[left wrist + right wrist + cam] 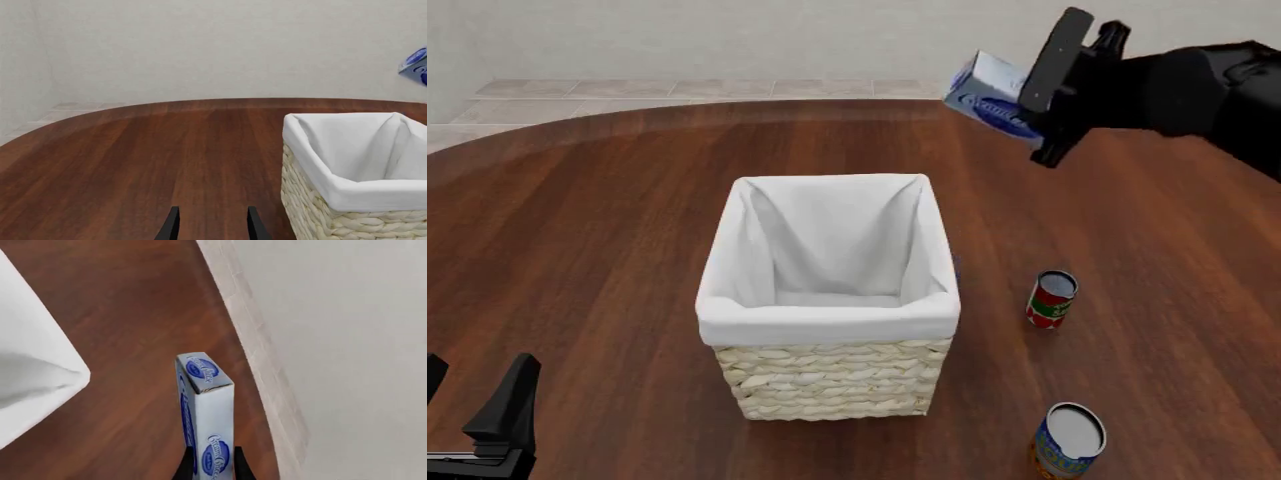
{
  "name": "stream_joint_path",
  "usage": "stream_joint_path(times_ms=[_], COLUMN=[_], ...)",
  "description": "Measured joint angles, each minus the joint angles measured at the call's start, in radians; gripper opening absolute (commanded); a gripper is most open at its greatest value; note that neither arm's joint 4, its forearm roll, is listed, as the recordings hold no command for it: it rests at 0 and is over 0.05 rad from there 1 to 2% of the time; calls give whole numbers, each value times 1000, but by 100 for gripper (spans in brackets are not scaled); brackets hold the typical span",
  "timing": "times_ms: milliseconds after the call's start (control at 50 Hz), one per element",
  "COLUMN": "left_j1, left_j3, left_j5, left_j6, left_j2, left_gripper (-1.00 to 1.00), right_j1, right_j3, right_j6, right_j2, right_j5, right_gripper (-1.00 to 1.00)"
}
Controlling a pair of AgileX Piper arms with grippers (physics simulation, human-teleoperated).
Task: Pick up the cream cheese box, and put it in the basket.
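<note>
The cream cheese box [985,93], white and pale blue with dark blue oval logos, is held high in the air by my right gripper [1045,88], which is shut on it, to the upper right of the basket. In the right wrist view the box [207,420] sticks out from between the fingers above the table. A corner of the box [416,62] shows in the left wrist view. The basket [827,315], pale woven straw with a white liner, stands at the table's middle and also shows in the left wrist view [347,200]. My left gripper [211,227] is open and empty, low at the front left [474,425].
A red-green can [1050,299] stands right of the basket. A blue-yellow can [1068,440] stands near the front right. A corner of the basket's liner [33,375] shows in the right wrist view. The table's far edge meets a tiled floor and pale wall.
</note>
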Motion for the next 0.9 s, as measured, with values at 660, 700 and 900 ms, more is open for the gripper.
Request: stream_joint_path(times_ms=[660,700,900], left_j1=[0,0,0], left_j3=[0,0,0], left_j5=[0,0,0], left_j6=[0,0,0], left_j2=[0,0,0], left_gripper=[100,100,100], right_j1=[214,230,296], right_j3=[43,52,119], right_j6=[629,673,847], right_j2=[-329,-343,-388], right_j5=[-45,-51,-105], right_gripper=[-100,-100,-100])
